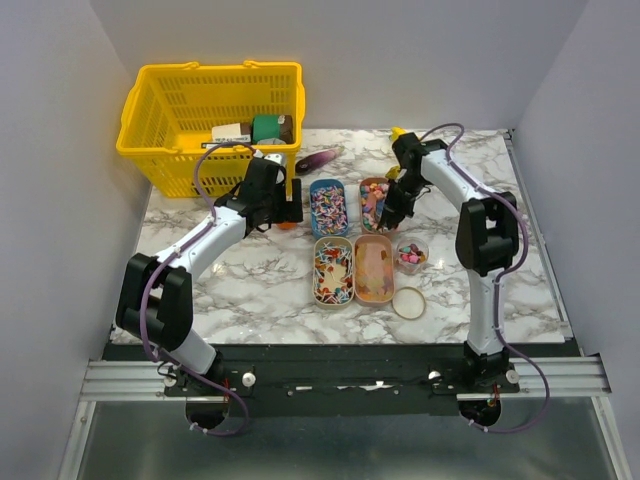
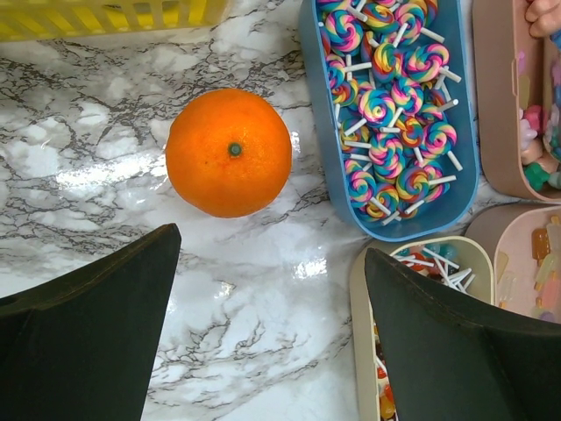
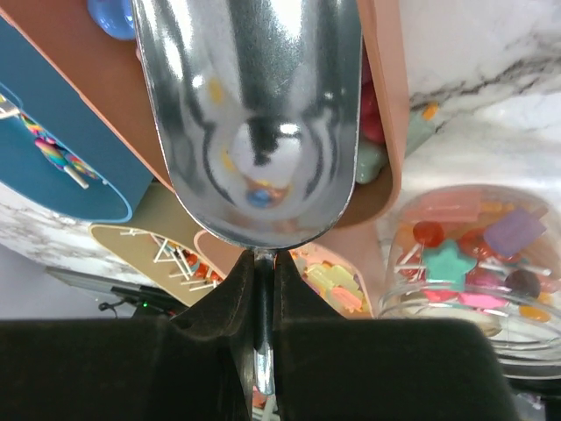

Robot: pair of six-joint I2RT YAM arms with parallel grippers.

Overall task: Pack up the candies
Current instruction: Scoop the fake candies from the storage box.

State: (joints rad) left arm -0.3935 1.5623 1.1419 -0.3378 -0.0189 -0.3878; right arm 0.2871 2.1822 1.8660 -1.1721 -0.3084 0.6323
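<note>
Your right gripper (image 3: 263, 289) clamps the handle of a shiny metal scoop (image 3: 250, 114) above the pink oval tray (image 3: 386, 88). Small multicoloured candies (image 3: 447, 263) lie in it and in a clear round cup (image 3: 517, 333). Your left gripper (image 2: 267, 254) hangs wide open beside the round orange fruit (image 2: 229, 152).

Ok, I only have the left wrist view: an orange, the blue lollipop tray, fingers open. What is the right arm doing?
Observer: The right gripper is shut on the handle of a metal scoop, held over the far pink tray.
Operator: Anything in the scoop?
Observer: It looks nearly empty in the right wrist view.
Operator: Is there a container to fill?
Observer: A clear cup stands right of the trays, part-filled with candies. A round lid lies off it, nearer the arms' bases.
</note>
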